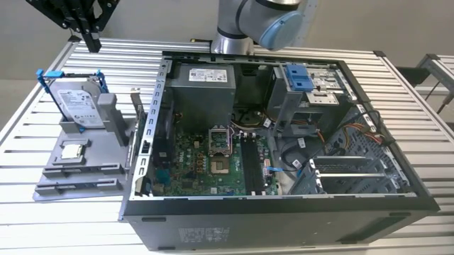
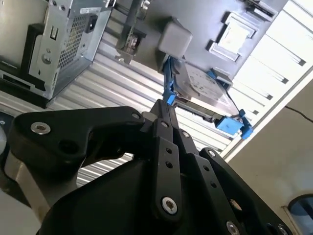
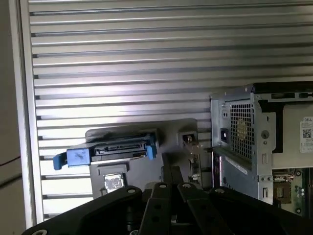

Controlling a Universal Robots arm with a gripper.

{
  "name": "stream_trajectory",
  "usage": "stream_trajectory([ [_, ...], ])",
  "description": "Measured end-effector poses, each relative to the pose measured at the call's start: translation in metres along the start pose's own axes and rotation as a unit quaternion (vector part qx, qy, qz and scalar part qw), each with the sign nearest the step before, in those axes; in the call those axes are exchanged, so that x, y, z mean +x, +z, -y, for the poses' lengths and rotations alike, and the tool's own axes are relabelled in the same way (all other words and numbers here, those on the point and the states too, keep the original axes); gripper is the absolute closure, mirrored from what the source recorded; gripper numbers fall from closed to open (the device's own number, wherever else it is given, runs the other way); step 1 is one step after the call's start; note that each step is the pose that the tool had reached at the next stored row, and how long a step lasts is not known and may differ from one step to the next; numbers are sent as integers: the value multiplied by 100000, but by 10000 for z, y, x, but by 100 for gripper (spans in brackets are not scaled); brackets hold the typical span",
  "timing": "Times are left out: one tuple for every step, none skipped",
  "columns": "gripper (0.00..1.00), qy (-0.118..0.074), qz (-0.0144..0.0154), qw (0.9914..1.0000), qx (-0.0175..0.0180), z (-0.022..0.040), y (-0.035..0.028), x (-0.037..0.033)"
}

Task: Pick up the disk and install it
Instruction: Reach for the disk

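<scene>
Approach | gripper (image 1: 93, 47) upper left of exterior view, jaws together, empty | disk (image 1: 74, 101) upright in grey stand (image 1: 99, 154), well apart | I'd open wide, centre squarely over its top edge.

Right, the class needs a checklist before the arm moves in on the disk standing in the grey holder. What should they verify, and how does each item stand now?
1. The disk stands upright in the grey holder: ok.
2. The gripper is clear of the disk and holds nothing: ok.
3. Jaws open for a grasp: not ok, they look shut.
4. The computer case lies open: ok.
5. The drive bay is free: cannot tell; a blue tab sits there.
</scene>
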State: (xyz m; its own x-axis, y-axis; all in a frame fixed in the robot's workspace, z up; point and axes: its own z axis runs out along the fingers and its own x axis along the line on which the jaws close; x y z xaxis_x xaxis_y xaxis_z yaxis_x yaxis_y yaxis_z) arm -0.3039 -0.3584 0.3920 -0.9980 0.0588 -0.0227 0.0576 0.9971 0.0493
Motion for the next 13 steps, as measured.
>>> stream_trajectory([
  [100, -34, 2, 100000, -3, 2, 1, 34],
  [100, -102, -2, 100000, -4, 4, 0, 67],
  [100, -180, -8, 100000, -6, 6, 0, 100],
  [100, -258, -14, 100000, -5, 8, 0, 133],
  [100, -331, -18, 99999, -9, 10, 0, 166],
  [100, -404, -19, 99999, -11, 11, 1, 196],
  [100, -485, -23, 99999, -13, 13, 1, 227],
  [100, -579, -25, 99998, -16, 14, 1, 256],
  [100, -675, -31, 99998, -19, 16, 1, 283],
  [100, -805, -39, 99997, -22, 18, 1, 315],
  [100, -923, -45, 99996, -24, 19, 2, 338],
  [100, -1055, -53, 99994, -24, 20, 2, 360],
  [100, -1197, -58, 99993, -30, 22, 3, 386],
])
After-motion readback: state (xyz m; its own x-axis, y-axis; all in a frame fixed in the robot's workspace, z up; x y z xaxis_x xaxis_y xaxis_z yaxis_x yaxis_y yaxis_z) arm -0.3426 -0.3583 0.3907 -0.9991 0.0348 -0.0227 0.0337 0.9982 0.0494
